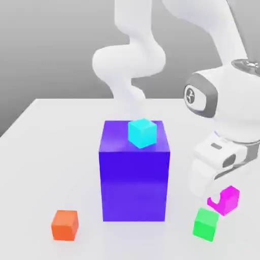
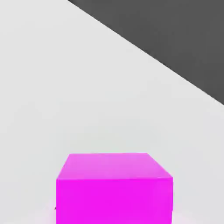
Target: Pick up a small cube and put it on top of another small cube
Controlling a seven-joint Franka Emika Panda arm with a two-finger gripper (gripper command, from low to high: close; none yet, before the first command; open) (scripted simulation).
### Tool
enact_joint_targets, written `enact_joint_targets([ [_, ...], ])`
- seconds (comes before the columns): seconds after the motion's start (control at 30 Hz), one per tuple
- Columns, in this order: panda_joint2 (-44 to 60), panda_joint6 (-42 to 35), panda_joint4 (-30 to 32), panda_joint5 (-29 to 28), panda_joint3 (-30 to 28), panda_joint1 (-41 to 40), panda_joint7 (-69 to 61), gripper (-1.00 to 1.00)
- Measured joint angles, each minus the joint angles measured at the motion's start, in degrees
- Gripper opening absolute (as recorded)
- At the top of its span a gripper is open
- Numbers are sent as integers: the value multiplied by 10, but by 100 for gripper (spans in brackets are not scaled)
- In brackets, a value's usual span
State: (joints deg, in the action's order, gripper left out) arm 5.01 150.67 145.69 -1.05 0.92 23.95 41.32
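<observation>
the arm reaches down at the exterior view's right, its claw (image 1: pixel 219 195) low over the near right part of the tabletop (image 1: pixel 45 152). the magenta cube (image 1: pixel 225 200) sits right under the white hand, half covered by it, and in the hand view the same magenta cube (image 2: pixel 114 188) sits close against the camera. the claw looks pinched on it, though the fingertips themselves are hidden behind the hand, so i'd say gripped rather than swear to it.

just near of it, almost touching, sits the green cube (image 1: pixel 206 224). that seems the handiest one to stack on. a cyan cube (image 1: pixel 142 132) rests on top of the big blue-violet block (image 1: pixel 134 172) in the middle, and an orange cube (image 1: pixel 65 224) lies well apart at the near left.

to do this step well, i reckon the lift should go straight up first, since the green cube is so close that any sideways drag could knock it. then square the faces over the target before lowering, and only let go once the cube is resting flat.
</observation>
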Motion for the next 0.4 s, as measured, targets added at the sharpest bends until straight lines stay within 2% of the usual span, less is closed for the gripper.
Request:
enact_joint_targets([
  [0.2,46,48,5,-27,-8,3,26,-100],
  [0.37,89,91,3,-11,2,-4,14,-100],
  [0.4,94,97,3,-7,4,-6,11,100],
])
